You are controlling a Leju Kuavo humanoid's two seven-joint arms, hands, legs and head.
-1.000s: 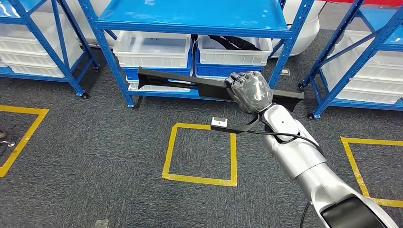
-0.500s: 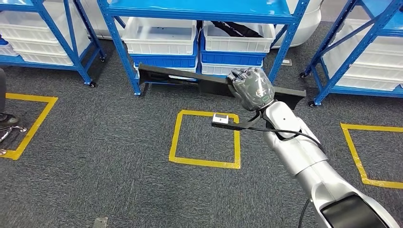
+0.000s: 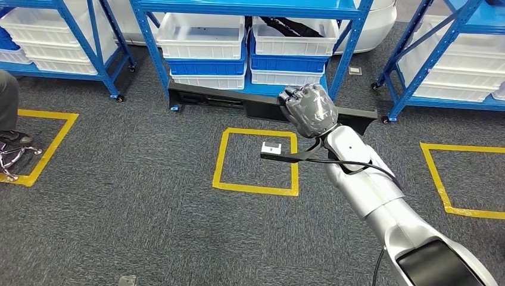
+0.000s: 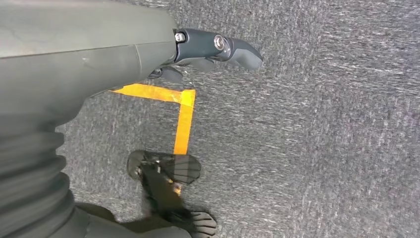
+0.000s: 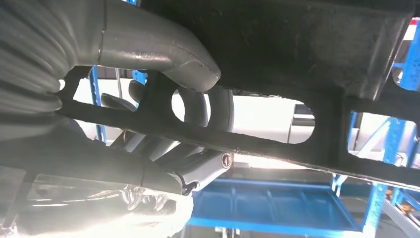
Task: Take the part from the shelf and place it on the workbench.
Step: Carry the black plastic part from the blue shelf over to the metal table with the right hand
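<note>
One long black part (image 3: 238, 102) rides in the robot's right hand (image 3: 309, 110), whose fingers are wrapped tight around it near its middle, so that the bar juts out to both sides of the fist. In the right wrist view the thick grey thumb (image 5: 163, 49) presses against the part's flat face while darker fingers (image 5: 198, 106) hook through one of its cut-out openings. Beyond the hand stands a blue shelf (image 3: 250, 8) stacked with white and blue bins (image 3: 201, 36); below the hand, on the grey carpet, lies a yellow taped square (image 3: 257, 161). The left hand (image 4: 208, 47) hangs over the floor, its fingers spread open with nothing in them. A person's leg (image 3: 7, 98) shows far out on the hand's left.

The part appears already off the shelf, so the carrying step seems to be in hand. No workbench is visible here. The next move probably calls for turning the body toward that surface while keeping the long bar level and clear of the shelf posts.
</note>
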